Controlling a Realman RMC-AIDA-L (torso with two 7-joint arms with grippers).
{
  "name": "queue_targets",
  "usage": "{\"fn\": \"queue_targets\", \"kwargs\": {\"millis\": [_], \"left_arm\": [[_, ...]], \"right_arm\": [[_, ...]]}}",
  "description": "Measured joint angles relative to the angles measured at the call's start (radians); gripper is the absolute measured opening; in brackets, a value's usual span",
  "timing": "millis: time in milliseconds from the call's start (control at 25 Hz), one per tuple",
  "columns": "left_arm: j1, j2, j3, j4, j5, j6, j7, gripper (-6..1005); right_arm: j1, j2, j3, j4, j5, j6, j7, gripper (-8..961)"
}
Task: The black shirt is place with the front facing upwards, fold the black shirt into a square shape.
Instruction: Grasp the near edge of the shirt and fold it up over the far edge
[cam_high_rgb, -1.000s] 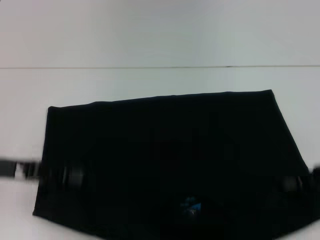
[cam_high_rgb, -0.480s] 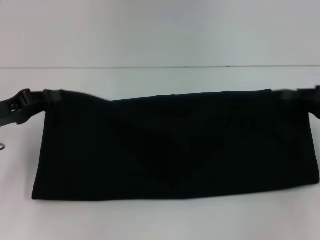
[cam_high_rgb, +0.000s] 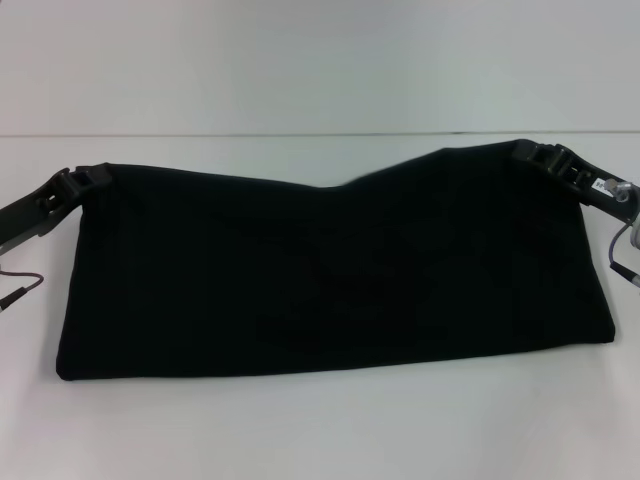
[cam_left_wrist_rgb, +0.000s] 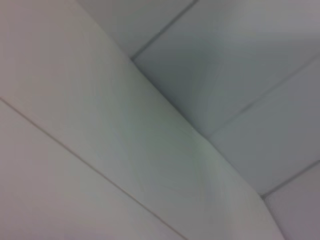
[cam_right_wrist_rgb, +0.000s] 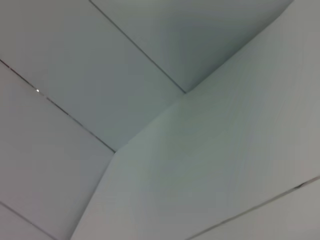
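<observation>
The black shirt (cam_high_rgb: 330, 270) lies on the white table as a wide folded band, plain black on its upper face, with its far edge sagging in the middle. My left gripper (cam_high_rgb: 85, 180) is shut on the shirt's far left corner. At the far right corner my right gripper (cam_high_rgb: 530, 152) is shut on the fabric, slightly higher than the left. Both wrist views show only pale panels and seams, with neither shirt nor fingers in them.
The white table (cam_high_rgb: 320, 430) stretches around the shirt, with a thin seam line (cam_high_rgb: 300, 134) running across behind it. Loose cables (cam_high_rgb: 618, 262) hang from the right arm and a thin wire (cam_high_rgb: 20, 282) trails from the left arm.
Both grippers carried the shirt's near edge up and away over the rest, folding it in half. The blue neck label is now covered. The shirt is a shallower band.
</observation>
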Motion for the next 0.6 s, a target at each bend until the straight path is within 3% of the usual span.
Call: {"fn": "queue_targets", "kwargs": {"millis": [160, 600], "left_arm": [[-0.004, -0.013, 0.002, -0.005, -0.051, -0.07, 0.033, 137], [-0.025, -0.049, 0.003, -0.013, -0.111, -0.183, 0.118, 146]], "right_arm": [[0.007, 0.001, 0.0, 0.044, 0.078, 0.076, -0.061, 63], [0.036, 0.006, 0.003, 0.067, 0.094, 0.188, -0.081, 64]]}}
